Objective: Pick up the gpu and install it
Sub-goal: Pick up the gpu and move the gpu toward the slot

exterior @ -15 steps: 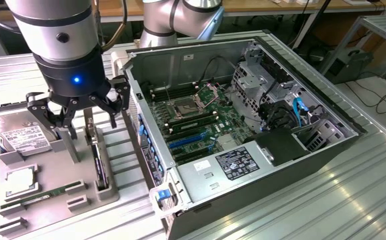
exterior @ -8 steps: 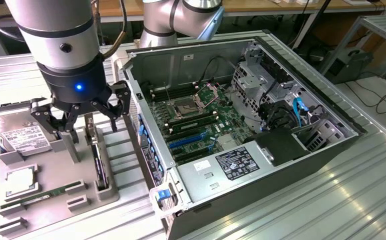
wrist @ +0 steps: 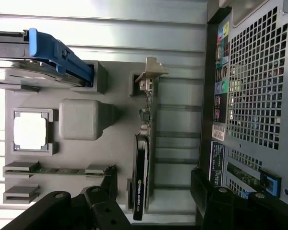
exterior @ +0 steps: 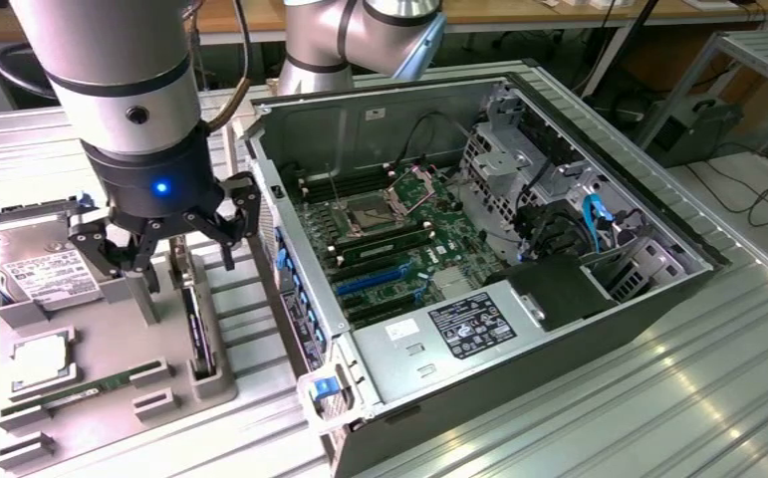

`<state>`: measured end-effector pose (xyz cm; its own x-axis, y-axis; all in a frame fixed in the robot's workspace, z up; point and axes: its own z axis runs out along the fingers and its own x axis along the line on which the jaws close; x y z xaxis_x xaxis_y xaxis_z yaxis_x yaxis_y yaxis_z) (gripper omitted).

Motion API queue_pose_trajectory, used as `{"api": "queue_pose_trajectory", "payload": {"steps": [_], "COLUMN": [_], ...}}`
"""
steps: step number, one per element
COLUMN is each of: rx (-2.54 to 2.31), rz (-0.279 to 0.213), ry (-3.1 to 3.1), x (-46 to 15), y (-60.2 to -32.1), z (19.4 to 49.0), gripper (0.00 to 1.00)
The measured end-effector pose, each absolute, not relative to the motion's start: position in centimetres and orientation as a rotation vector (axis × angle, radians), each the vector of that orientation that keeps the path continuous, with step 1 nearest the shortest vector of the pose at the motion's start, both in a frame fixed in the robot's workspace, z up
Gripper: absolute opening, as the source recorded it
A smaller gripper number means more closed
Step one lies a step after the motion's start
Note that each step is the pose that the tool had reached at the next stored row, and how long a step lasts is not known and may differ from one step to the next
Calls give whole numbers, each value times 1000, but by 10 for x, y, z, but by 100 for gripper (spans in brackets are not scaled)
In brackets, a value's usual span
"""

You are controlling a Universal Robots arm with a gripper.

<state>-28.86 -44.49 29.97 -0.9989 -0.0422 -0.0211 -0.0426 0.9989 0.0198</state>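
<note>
At the exterior view's left your hard drive (exterior: 41,271) sits in the grey tray (exterior: 137,344). The jaws hang spread, holding nothing, above the gpu (exterior: 197,329) standing edge-on in its tray slot; right of it lies the open case (exterior: 357,129).

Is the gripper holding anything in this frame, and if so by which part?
Nothing is held. The gripper hangs open above the gpu, which stands edge-on in its slot in the tray.

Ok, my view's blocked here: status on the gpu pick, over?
Jaws open, gripper above gpu; gpu on edge in grey holder, not gripped; nothing seen between them, computer case alongside.
</note>
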Motion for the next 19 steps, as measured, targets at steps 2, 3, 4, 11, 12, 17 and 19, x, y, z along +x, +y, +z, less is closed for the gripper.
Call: {"api": "queue_pose_trajectory", "payload": {"steps": [2,3,4,11,12,17,19], "rx": [-66,-66,-66,-66,-66,-67,-66], "rz": [32,31,32,32,32,32,32], "ry": [3120,3121,3121,3121,3121,3121,3121], "x": [-289,-289,-289,-292,-293,-295,-296], "y": [-445,-445,-445,-446,-446,-446,-446], "z": [295,293,292,279,277,269,267], "gripper": [72,72,72,72,72,72,72]}}
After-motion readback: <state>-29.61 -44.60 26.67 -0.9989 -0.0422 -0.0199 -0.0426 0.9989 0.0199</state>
